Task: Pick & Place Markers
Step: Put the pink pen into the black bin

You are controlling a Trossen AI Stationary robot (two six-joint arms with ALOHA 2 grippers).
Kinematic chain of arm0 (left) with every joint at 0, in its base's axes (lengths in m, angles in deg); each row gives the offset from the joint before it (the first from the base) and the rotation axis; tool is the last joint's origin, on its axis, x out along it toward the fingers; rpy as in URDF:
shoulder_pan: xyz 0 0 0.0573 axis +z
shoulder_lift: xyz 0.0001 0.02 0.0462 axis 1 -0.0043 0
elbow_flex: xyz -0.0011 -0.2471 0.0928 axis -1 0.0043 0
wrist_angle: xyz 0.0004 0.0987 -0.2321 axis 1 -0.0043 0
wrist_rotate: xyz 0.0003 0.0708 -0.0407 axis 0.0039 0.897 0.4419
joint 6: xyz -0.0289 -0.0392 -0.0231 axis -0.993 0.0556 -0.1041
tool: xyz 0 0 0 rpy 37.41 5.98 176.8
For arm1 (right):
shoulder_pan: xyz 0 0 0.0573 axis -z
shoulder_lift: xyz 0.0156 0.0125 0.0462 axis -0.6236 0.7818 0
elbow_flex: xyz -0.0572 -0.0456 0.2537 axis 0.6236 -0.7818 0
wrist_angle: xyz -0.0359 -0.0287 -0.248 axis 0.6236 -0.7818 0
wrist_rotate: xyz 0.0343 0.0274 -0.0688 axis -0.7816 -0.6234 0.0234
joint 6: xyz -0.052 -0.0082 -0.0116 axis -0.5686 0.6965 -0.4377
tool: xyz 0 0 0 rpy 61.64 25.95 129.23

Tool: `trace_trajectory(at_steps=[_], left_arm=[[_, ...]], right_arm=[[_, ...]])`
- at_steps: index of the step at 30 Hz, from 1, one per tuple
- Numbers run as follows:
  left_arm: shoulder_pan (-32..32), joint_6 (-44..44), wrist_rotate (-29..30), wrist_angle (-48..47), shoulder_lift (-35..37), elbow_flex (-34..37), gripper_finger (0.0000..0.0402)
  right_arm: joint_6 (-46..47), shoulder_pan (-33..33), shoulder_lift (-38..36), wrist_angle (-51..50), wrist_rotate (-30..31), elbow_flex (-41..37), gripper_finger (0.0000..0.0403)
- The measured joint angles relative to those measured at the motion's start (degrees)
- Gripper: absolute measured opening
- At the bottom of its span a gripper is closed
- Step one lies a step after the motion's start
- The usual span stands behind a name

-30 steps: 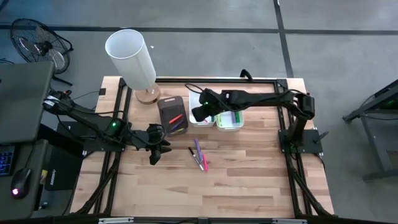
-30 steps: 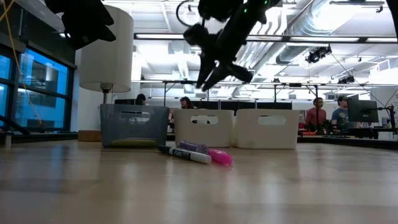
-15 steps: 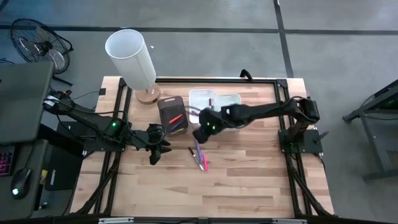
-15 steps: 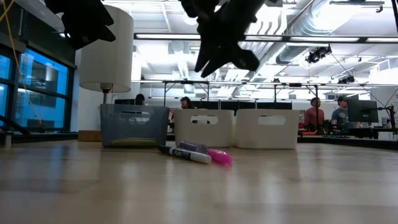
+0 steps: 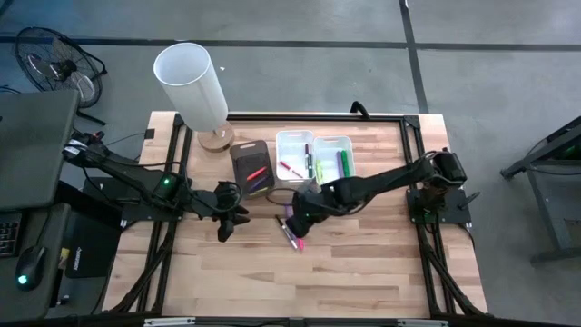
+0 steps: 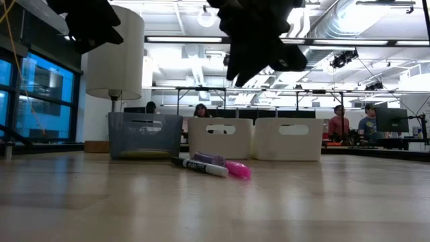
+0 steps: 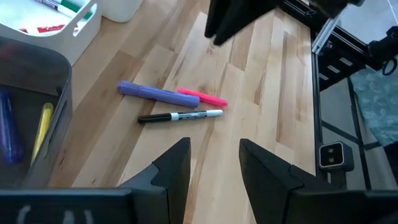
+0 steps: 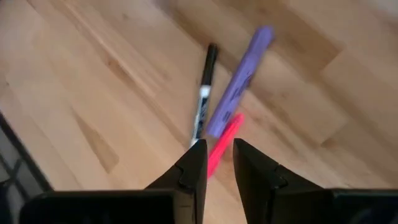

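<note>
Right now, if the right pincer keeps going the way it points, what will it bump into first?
Probably the pink marker: the right pincer aims there, beside the purple marker. How far off it is stays unclear.

Overhead, table-level and two close wrist views, all sharing the markers (image 5: pixel 290 225).
</note>
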Motion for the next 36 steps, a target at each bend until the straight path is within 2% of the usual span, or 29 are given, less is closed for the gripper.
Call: trace_trajectory(at_steps=[5,10,14,24,36], left_arm=[[0.0,0.0,-1.0,-0.1,0.0,0.0,0.0136],[0.0,1.1,-1.8,0.0,0.0,0.0,0.0136],[0.0,1.1,-2.3,0.0,0.0,0.0,0.0136],[0.0,1.3,-2.4,-0.5,0.0,0.0,0.0136],[0.0,1.3,-2.4,-0.5,0.0,0.0,0.0136]], right_arm=[[1.1,-1.6,3.3,2.5,-0.8,0.0,0.0109],[6.5,-2.2,5.9,2.3,-1.2,0.0,0.0169],[10.3,-2.2,7.4,1.9,-2.9,0.0,0.0194],[11.9,-2.9,12.5,1.8,-6.5,0.0,0.0195],[11.8,-2.9,13.9,4.8,-5.4,0.0,0.0194]])
